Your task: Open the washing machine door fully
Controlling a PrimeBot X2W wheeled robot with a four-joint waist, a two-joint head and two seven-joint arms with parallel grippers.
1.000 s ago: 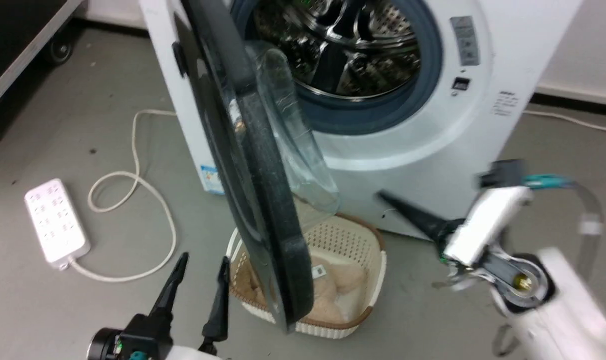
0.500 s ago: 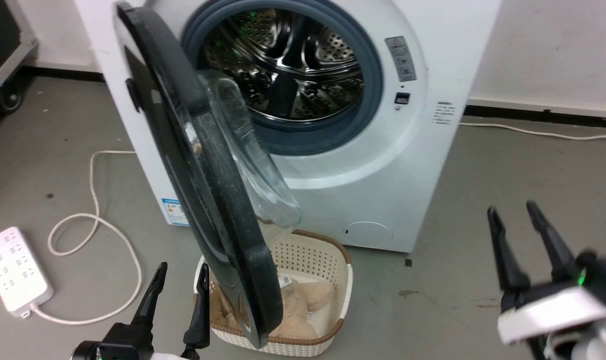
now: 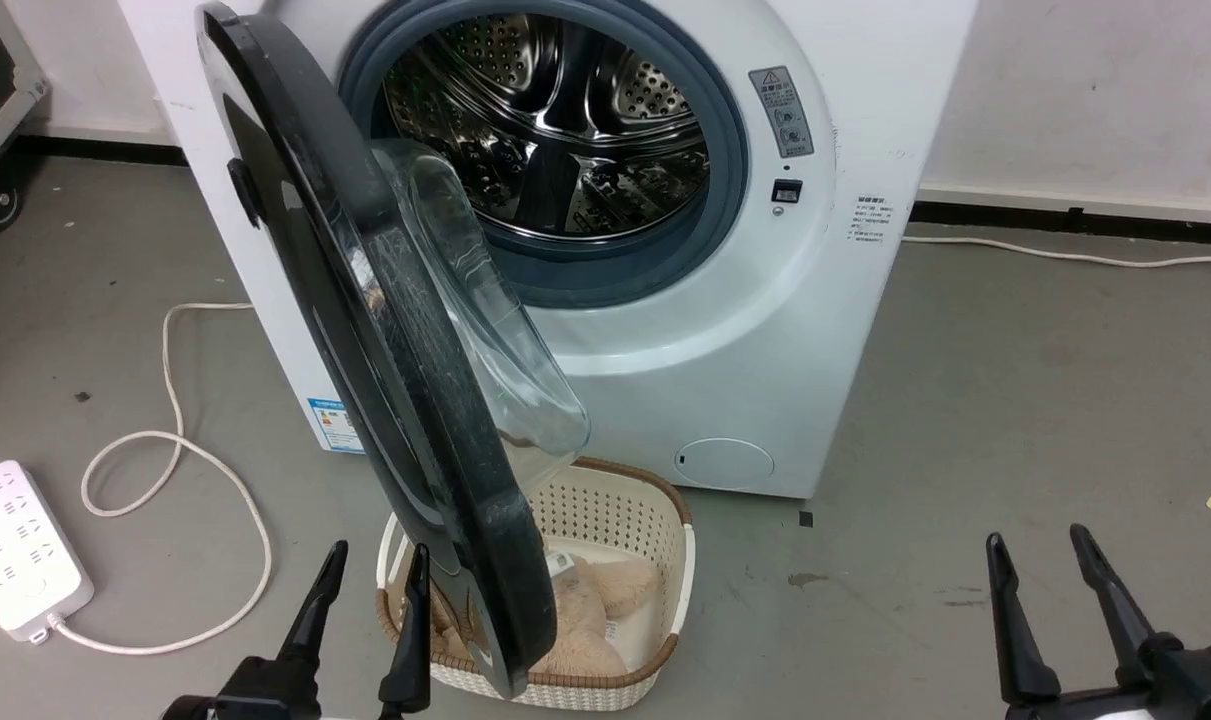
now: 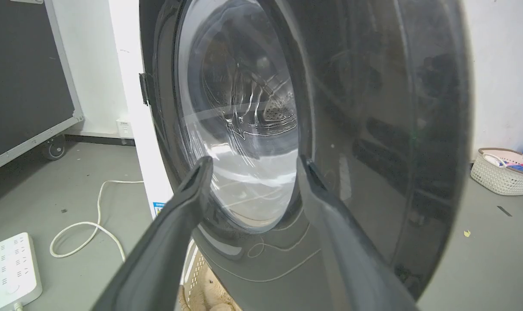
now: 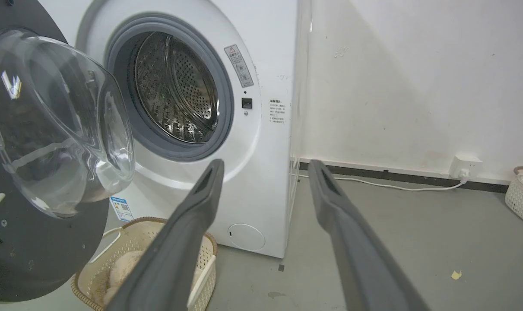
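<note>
Washing machine door (image 3: 455, 470) is hanging roughly half open off the washing machine (image 3: 765, 330), edge-on, its lower rim over the basket (image 3: 677, 590). Left hand (image 3: 381, 548) is hovering spread and empty just beside the black outer face, so it is the nearer one. Right hand (image 3: 1035, 535) is sitting spread and empty, well apart on the glass-bowl side. My read: the remaining swing is going leftward, so the push belongs on the inner face.

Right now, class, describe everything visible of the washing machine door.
The washing machine door is a large round glossy black disc; a clear glass bowl bulges from its inner side. It stands swung open on the washing machine, lower edge above a basket. The open left claw is near its outer face; contact unclear.
</note>
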